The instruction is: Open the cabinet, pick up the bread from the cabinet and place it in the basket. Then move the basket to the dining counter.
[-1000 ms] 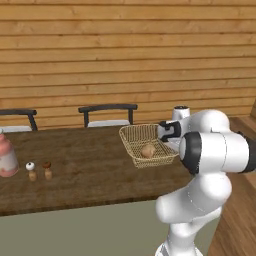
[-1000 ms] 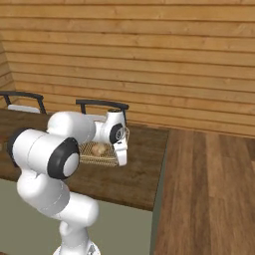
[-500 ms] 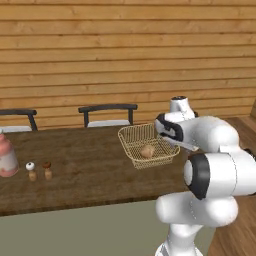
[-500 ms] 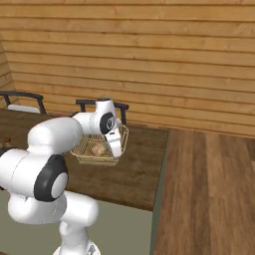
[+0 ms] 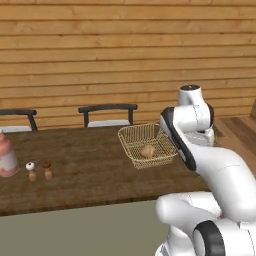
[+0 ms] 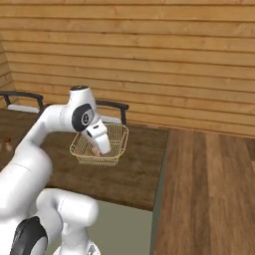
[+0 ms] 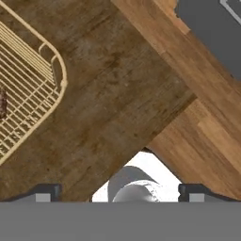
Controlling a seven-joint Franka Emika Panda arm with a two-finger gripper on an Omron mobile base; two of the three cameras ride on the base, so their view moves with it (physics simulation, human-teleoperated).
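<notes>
The golden wire basket (image 5: 131,134) stands on the dining counter (image 5: 75,175), near its right end. The bread (image 5: 147,151), a small tan roll, lies inside it. My gripper (image 6: 103,147) hangs above the counter at the basket's right side, pointing down. In the hand view the gripper (image 7: 120,193) is open, its fingertips (image 7: 47,192) far apart with nothing between them. The basket's rim (image 7: 61,80) lies off to the left there, and a sliver of the bread (image 7: 2,101) shows at the edge. The cabinet is out of view.
Two dark chairs (image 5: 107,108) (image 5: 17,113) stand behind the counter against the wooden wall. A pink bottle (image 5: 6,156) and two small shakers (image 5: 31,171) (image 5: 47,170) stand at the counter's left. Wooden floor (image 6: 214,189) lies right of the counter's end.
The gripper was shut at the basket's right rim; it has opened, let go and lifted away. The basket with the bread stays on the counter.
</notes>
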